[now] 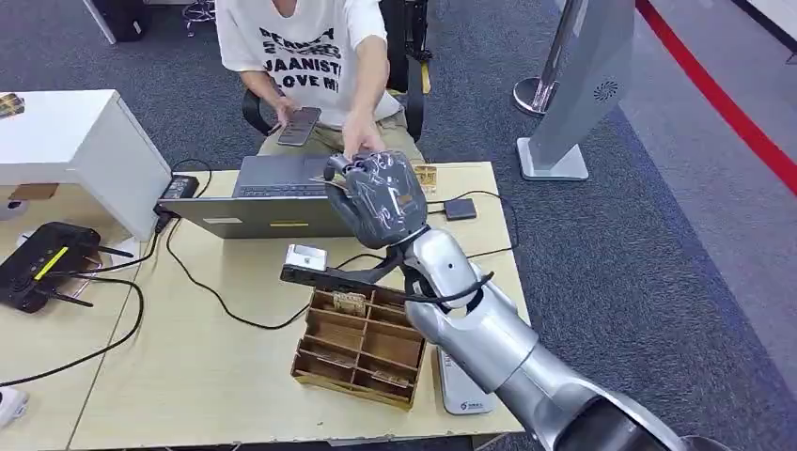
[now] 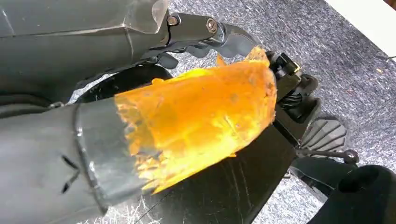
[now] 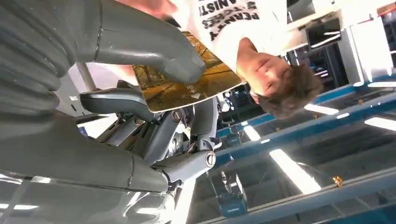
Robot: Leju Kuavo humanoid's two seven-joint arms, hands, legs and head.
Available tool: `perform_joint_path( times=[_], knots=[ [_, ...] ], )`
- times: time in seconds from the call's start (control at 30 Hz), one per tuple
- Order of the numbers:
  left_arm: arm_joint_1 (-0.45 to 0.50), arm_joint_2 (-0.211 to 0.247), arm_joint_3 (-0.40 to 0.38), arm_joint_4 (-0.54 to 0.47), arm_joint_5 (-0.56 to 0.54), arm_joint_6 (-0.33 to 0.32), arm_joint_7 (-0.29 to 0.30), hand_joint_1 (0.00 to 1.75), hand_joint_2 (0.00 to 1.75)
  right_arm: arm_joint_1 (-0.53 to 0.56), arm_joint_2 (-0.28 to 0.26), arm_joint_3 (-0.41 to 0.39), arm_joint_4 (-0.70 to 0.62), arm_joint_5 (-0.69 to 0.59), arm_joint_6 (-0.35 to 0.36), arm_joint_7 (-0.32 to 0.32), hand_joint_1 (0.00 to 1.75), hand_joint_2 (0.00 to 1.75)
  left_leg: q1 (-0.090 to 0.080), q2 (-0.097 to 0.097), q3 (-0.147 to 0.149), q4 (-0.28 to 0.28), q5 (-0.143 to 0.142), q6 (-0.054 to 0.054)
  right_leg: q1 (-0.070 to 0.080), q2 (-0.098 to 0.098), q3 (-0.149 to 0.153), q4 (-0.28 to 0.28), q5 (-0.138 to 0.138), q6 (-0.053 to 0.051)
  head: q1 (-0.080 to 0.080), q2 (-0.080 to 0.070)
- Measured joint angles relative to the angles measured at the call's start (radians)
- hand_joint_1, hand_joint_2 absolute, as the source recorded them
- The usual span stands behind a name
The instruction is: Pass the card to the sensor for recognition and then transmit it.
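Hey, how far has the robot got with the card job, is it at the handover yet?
Looks done: the card is out of the wooden box and pinched in the right hand. In hand: that hand is raised over the laptop toward the person, whose hand reaches for it. Left: release. Whether the sensor read it, I cannot tell.

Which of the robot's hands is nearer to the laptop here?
Right. The right hand is raised over the laptop, pinching the card. The left hand hangs down over the carpet beside the robot's body.
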Motion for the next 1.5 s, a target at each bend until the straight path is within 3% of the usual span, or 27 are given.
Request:
perform_joint_path(
  times=[0.13,0.17,0.2,1.03,1.2,1.3,1.33,1.4,1.5],
  knots=[
    [-0.001,-0.002,0.0,0.0,-0.002,0.0,0.0,0.0,0.0,-0.005,0.006,-0.001,0.035,0.016,0.0,0.008,1.75,1.75,0.0,0.0,0.0,0.0,0.0,0.0,0.0,0.0,0.0,0.0,0.0,0.0,0.0,0.0],
    [-0.001,-0.002,0.0,0.0,-0.002,0.0,0.0,0.0,0.0,-0.006,0.007,-0.001,0.043,0.023,-0.001,0.01,0.77,1.75,0.0,0.0,0.0,0.0,0.0,0.0,0.0,0.0,0.0,0.0,0.0,0.0,0.0,0.0],
    [-0.001,-0.002,0.0,0.0,-0.002,0.0,0.0,0.0,0.0,-0.007,0.008,-0.001,0.053,0.029,-0.002,0.014,0.0,1.75,0.0,0.0,0.0,0.0,0.0,0.0,0.0,0.0,0.0,0.0,0.0,0.0,0.0,0.0],
    [-0.001,-0.003,0.0,0.0,0.008,0.006,0.002,0.0,0.0,-0.004,0.015,-0.006,0.097,0.04,-0.023,0.014,0.0,1.75,0.0,0.0,0.0,0.0,0.0,0.0,0.0,0.0,0.0,0.0,0.0,0.0,0.0,0.0],
    [0.006,-0.003,0.001,0.0,0.04,0.031,-0.011,0.0,0.0,0.07,0.015,-0.025,0.012,-0.095,-0.071,-0.055,0.0,1.75,0.0,0.0,0.0,0.0,0.0,0.0,0.0,0.0,0.0,0.0,0.0,0.0,0.0,0.0],
    [0.017,-0.003,0.006,0.0,0.069,0.056,-0.029,0.0,0.0,0.144,0.015,-0.044,-0.076,-0.291,-0.066,-0.123,0.0,1.75,0.0,0.0,0.0,0.0,-0.001,0.0,0.0,0.0,0.0,-0.001,-0.001,0.0,0.0,0.0],
    [0.022,-0.003,0.01,0.0,0.078,0.066,-0.036,0.0,0.0,0.176,0.015,-0.054,-0.113,-0.393,-0.052,-0.155,0.0,0.0,0.0,0.0,0.0,0.0,-0.001,0.0,0.0,0.0,-0.001,-0.001,-0.002,0.001,0.0,0.0],
    [0.034,-0.002,0.018,0.0,0.091,0.081,-0.048,0.0,0.0,0.245,0.013,-0.076,-0.179,-0.624,0.009,-0.221,0.0,0.0,0.0,0.0,0.0,0.0,-0.002,0.0,0.0,0.0,-0.001,-0.001,-0.002,0.0,0.0,0.0],
    [0.055,0.002,0.031,0.0,0.101,0.098,-0.073,0.0,0.0,0.376,-0.008,-0.128,-0.263,-1.04,0.225,-0.339,0.0,0.0,0.0,0.0,0.0,0.0,-0.003,0.0,0.0,-0.001,0.0,-0.001,-0.002,0.001,0.0,0.0]
  ],
)
